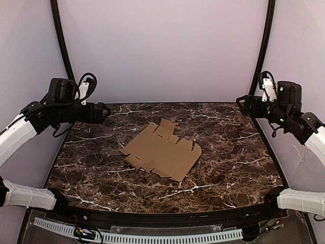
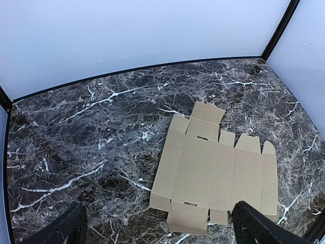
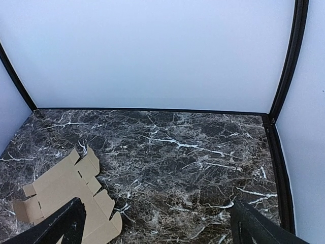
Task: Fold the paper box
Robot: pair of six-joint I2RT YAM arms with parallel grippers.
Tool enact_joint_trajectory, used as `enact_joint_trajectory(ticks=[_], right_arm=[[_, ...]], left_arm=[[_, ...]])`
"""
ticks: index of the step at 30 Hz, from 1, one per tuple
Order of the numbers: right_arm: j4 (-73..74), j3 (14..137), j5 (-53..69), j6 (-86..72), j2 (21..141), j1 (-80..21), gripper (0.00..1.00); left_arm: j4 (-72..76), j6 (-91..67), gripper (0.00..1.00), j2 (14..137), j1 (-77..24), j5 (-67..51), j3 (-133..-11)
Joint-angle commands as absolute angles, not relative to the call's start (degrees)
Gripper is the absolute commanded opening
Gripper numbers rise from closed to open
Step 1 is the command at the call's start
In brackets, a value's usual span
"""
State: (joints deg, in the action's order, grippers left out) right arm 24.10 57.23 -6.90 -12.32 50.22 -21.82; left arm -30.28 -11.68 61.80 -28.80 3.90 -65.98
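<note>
The paper box (image 1: 161, 150) lies as a flat brown cardboard sheet with tabs and flaps in the middle of the dark marble table (image 1: 228, 162). Seen from the left wrist, the paper box (image 2: 216, 173) lies below and ahead, and from the right wrist the paper box (image 3: 66, 195) sits at the lower left. My left gripper (image 1: 104, 112) hangs open above the table's left rear edge, well clear of the sheet. Over the right rear corner my right gripper (image 1: 239, 104) is open too. Nothing is between either pair of fingers (image 2: 259, 226) (image 3: 254, 226).
Pale walls close the table in at the back and both sides, with black corner posts (image 1: 264, 46). A perforated white strip (image 1: 152, 236) runs along the near edge between the arm bases.
</note>
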Motion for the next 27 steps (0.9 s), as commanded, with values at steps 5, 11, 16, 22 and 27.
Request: enact_joint_trajectory(ticks=[5,11,16,22,27], right_arm=[[24.27,56.54,-0.87,-9.20,50.91,-22.18,0.98],[22.40,56.10,4.58,-8.90,52.14,-22.20,0.99],[19.40,54.64,8.62,-10.60,53.90,-22.44,0.99],[16.70,54.41,10.01,-12.94,57.69,-24.64,0.99],[14.46,54.33,6.54,-13.94,60.12,-29.01,0.99]], left_arm=[[-30.81,-20.13,1.00,61.77,-29.09,3.55,-60.50],[-29.03,-28.79,1.00,62.21,-29.09,0.47,-55.27],[-24.85,-37.94,1.00,61.46,-29.09,-3.82,-48.71],[-13.14,-50.50,0.97,62.81,-29.09,-11.74,-39.05],[-5.25,-59.56,0.89,66.06,-29.09,-16.03,-34.14]])
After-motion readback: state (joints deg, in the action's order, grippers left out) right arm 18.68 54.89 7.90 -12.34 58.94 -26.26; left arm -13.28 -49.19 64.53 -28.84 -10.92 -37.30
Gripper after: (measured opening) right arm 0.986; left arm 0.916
